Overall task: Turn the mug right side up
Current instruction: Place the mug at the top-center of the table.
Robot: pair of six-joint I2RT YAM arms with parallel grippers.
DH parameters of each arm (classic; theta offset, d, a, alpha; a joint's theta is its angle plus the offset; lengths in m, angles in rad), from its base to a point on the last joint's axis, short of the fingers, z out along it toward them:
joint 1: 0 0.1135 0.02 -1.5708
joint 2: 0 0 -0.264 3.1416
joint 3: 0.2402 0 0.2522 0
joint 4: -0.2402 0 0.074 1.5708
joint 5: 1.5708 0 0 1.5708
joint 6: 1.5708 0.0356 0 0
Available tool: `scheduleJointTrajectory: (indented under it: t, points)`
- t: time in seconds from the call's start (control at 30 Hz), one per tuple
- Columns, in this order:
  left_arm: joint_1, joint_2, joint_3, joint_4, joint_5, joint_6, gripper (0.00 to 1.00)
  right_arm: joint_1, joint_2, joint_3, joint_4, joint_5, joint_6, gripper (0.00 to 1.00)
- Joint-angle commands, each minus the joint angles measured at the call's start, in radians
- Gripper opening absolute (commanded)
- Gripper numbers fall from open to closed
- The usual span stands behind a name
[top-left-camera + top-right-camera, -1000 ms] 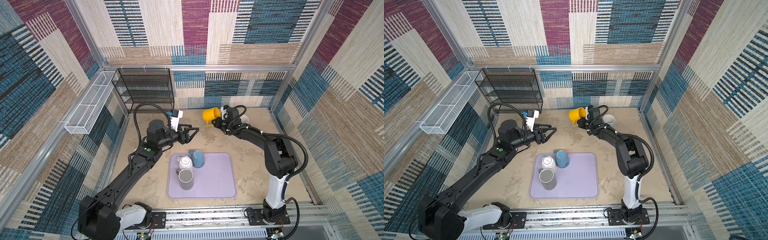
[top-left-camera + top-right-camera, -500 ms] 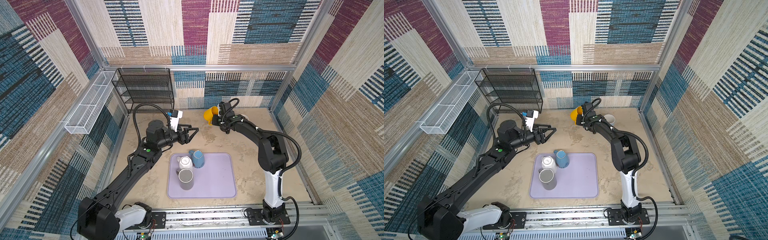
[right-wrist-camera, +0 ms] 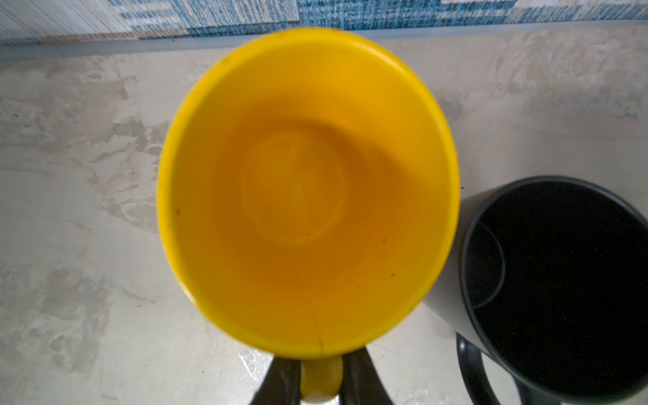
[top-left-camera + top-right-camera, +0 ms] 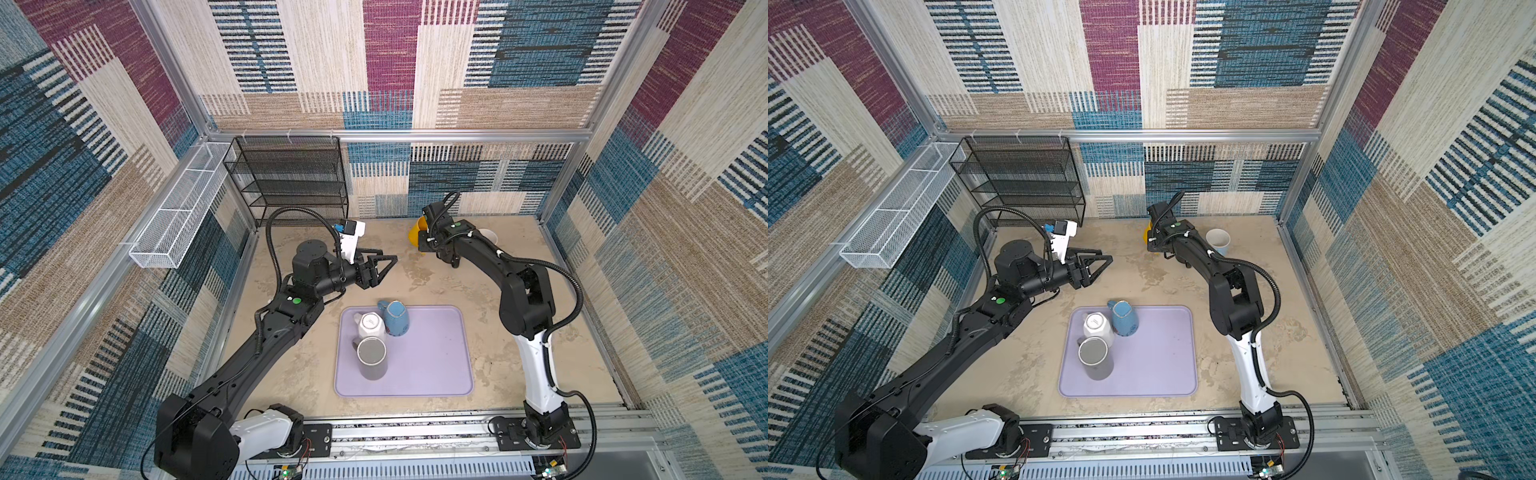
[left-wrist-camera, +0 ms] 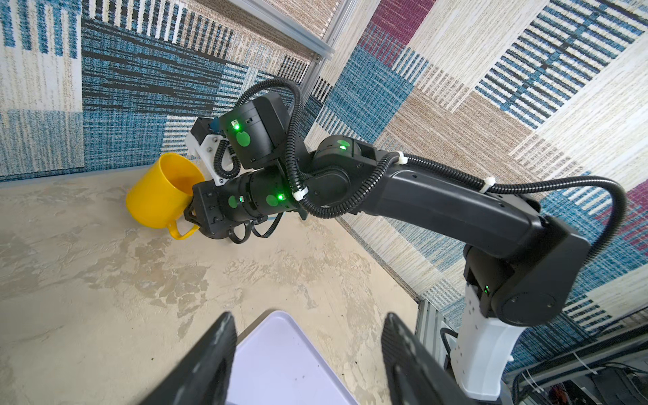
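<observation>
So the right gripper [image 3: 321,380] is clamping on the handle of the yellow mug [image 3: 308,196], pinching it from both sides. Compared with 1 second back, the wrist is swinging over the top. The mug was sticking out sideways at the end of the arm, and now in both top views the mug [image 4: 414,236] is mostly tucking in under the wrist. The wrist camera is looking straight down into its open mouth. So the flip is basically happening, with the mouth coming up.

In the left wrist view the mug [image 5: 157,196] is still leaning a bit, low over the back of the surface [image 5: 87,280], and I can't tell if the base is touching yet. I'm guessing it's needing a bit more levelling before any letting go.

It's hanging just beside a black mug with a dark inside [image 3: 554,280], which is standing mouth up, so the set-down is calling for some care on that side.

Meanwhile the left gripper [image 5: 308,317] is doing nothing, jaws staying apart and empty. It's hovering near the corner of the purple tray [image 4: 436,353], where 3 other mugs [image 4: 371,332] are sitting bunched together.
</observation>
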Motion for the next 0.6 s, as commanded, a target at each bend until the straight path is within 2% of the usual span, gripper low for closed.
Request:
scheduleJointTrajectory:
  t: [0.0,0.57]
  points:
    - [0.001,-0.002,0.0,0.021,-0.006,0.007,0.67,0.006,0.017,0.044,-0.028,0.068,-0.005,0.0]
    - [0.0,-0.01,-0.009,0.024,0.0,-0.001,0.66,0.026,0.046,0.069,-0.097,0.107,0.0,0.0]
